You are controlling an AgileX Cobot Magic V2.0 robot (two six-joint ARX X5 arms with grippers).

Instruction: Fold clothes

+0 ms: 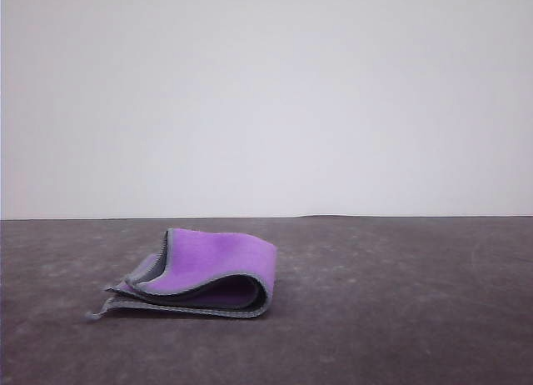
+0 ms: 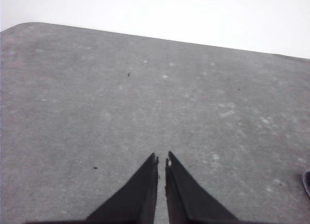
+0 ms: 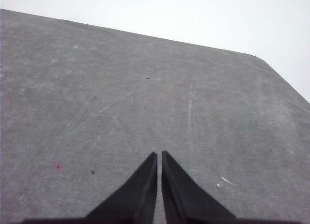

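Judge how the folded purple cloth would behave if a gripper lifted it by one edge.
The cloth is probably floppy: its layers curve and gape at the fold, so it would likely unfold and droop. It looks thin and light, and would probably slide or bunch if pushed.

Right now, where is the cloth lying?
In the front view the cloth lies folded on the grey table, left of centre, purple face up, nothing touching it.
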